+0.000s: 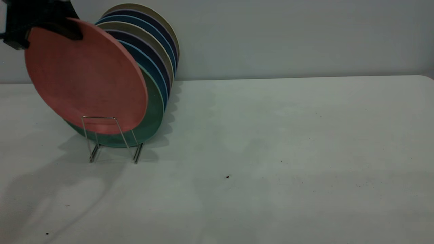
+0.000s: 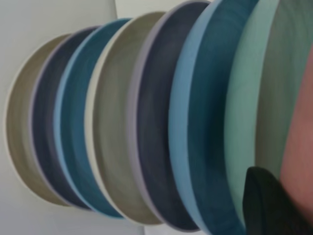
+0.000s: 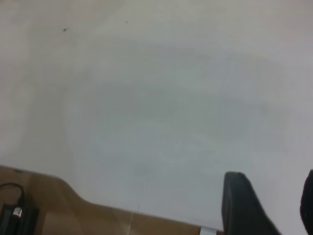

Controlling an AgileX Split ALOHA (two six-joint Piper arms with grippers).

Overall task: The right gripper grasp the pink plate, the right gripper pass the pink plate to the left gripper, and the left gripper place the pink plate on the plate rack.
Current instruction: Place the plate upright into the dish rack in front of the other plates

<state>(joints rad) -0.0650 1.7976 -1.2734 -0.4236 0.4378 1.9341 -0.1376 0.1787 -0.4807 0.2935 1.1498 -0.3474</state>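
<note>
My left gripper (image 1: 64, 28) is at the top left, shut on the upper rim of the pink plate (image 1: 84, 78). The plate stands tilted, its back close to the teal-green plate (image 1: 154, 115). Its lower edge is behind the front wire loop of the plate rack (image 1: 98, 117), a little higher than the green plate's lower edge. In the left wrist view one black finger (image 2: 269, 205) lies against the pink plate (image 2: 301, 147). My right gripper (image 3: 274, 205) is out of the exterior view. Its wrist view shows it open and empty over bare table.
Several more plates (image 1: 149, 44), blue, navy and beige, stand in a row in the rack behind the green one, towards the back wall. The white table (image 1: 271, 152) stretches to the right. A brown floor strip (image 3: 58, 205) shows past the table edge.
</note>
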